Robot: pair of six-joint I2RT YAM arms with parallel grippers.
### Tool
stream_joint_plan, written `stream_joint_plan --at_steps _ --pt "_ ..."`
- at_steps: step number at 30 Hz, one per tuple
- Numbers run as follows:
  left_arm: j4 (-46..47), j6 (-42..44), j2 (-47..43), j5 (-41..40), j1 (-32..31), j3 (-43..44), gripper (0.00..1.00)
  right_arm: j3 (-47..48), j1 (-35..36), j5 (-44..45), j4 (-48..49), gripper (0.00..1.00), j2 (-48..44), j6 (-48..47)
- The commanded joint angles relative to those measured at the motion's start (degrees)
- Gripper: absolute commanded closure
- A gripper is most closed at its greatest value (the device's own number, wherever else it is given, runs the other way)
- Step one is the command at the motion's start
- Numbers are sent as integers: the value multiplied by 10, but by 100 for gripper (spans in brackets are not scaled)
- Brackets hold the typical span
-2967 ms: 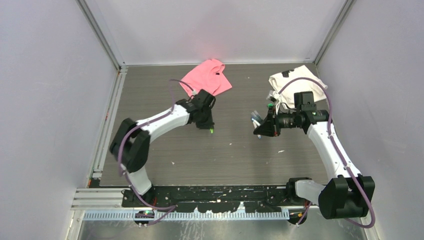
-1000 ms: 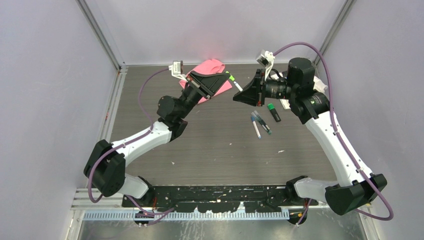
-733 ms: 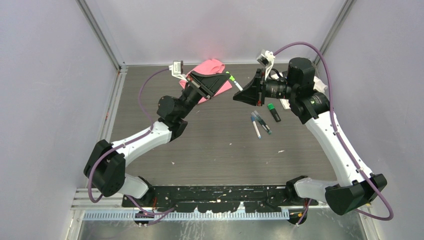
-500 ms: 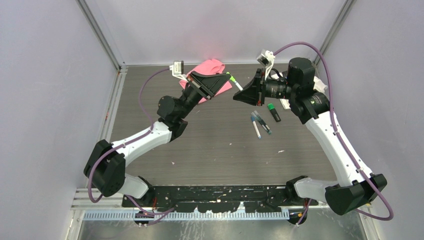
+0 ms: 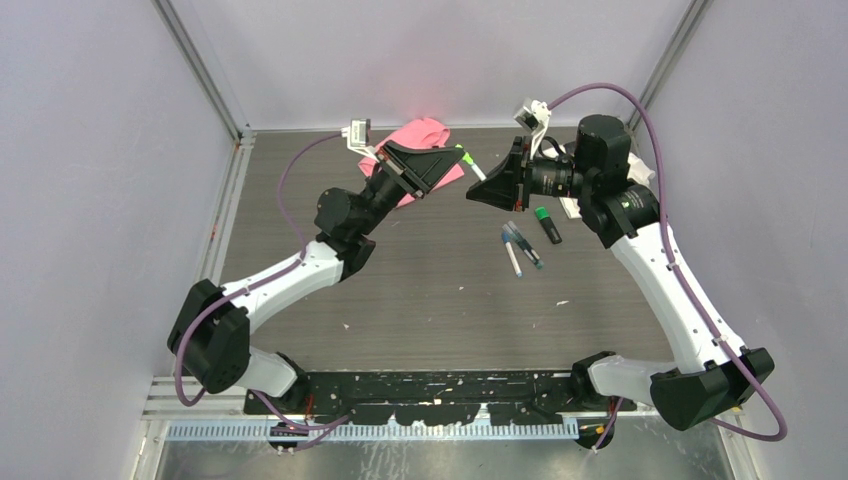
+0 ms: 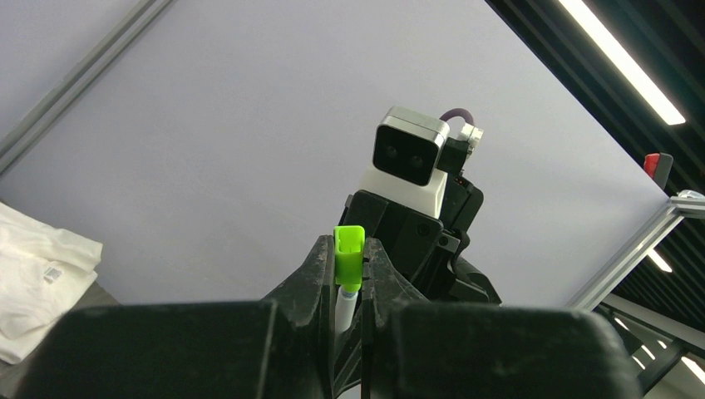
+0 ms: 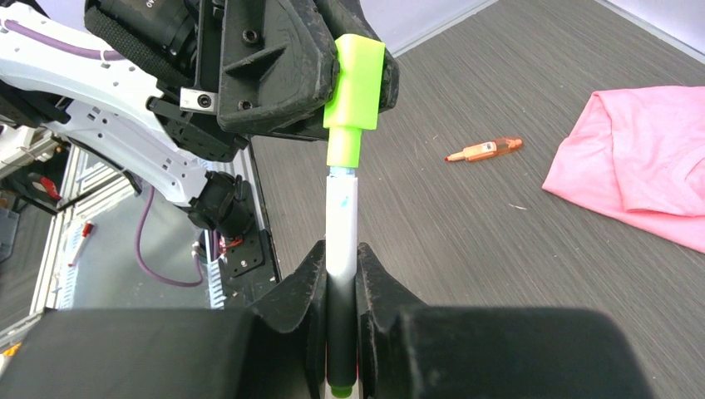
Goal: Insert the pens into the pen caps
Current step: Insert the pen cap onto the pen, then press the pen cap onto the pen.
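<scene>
Both arms are raised and meet tip to tip above the far middle of the table. My left gripper (image 5: 458, 155) is shut on a bright green cap (image 6: 348, 256), also seen in the right wrist view (image 7: 353, 87). My right gripper (image 5: 477, 187) is shut on a white-bodied pen (image 7: 341, 229) whose tip sits inside that cap; the white barrel (image 6: 343, 309) shows below the cap in the left wrist view. On the table lie two slim pens (image 5: 518, 246), a stubby black highlighter with a green end (image 5: 546, 224) and an orange pen (image 7: 484, 150).
A pink cloth (image 5: 418, 135) lies at the far middle, partly under my left gripper, and shows in the right wrist view (image 7: 640, 162). A white cloth (image 6: 33, 278) lies at the far right behind my right arm. White specks dot the table's near half (image 5: 562, 303).
Three seconds ago both grippers were low over the table. They have since risen and come together at the far middle. Over the last second nothing has visibly moved.
</scene>
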Motion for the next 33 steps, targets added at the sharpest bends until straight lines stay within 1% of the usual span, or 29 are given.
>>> stream_joint_plan --at_steps 1,4,6,9,12,15,18,20,23,25,28,30,32,33 --pt "-70 51 -12 99 -6 49 99 8 4 5 21 99 -7 4" --pt "-162 96 -23 138 -6 69 99 12 4 4 4 99 -7 -23" --pt "-197 112 -26 161 -6 78 99 14 4 7 -3 99 -7 -40" --pt "-211 127 -27 186 -10 78 99 14 3 13 -1 99 -6 -52" --pt "-217 145 -22 207 -22 75 99 11 3 12 24 99 -4 -52" --pt "-250 176 -16 228 -42 81 99 2 0 36 78 99 -5 -35" --pt "-300 211 -8 247 -66 85 99 -9 -10 48 178 99 -5 10" --pt "-317 216 -1 257 -78 82 99 -10 -15 49 230 99 -1 40" --pt "-315 191 4 269 -85 65 99 -3 -21 55 282 99 9 73" --pt "-315 172 4 283 -86 55 99 6 -23 63 285 99 15 63" --pt "-354 172 3 305 -88 49 99 21 -28 57 265 99 22 39" --pt "-380 173 13 328 -88 55 99 27 -27 32 248 99 25 25" --pt "-426 185 22 348 -88 69 99 30 -20 8 227 99 25 -6" --pt "-443 190 27 358 -88 75 99 34 -17 -1 197 99 24 -28"
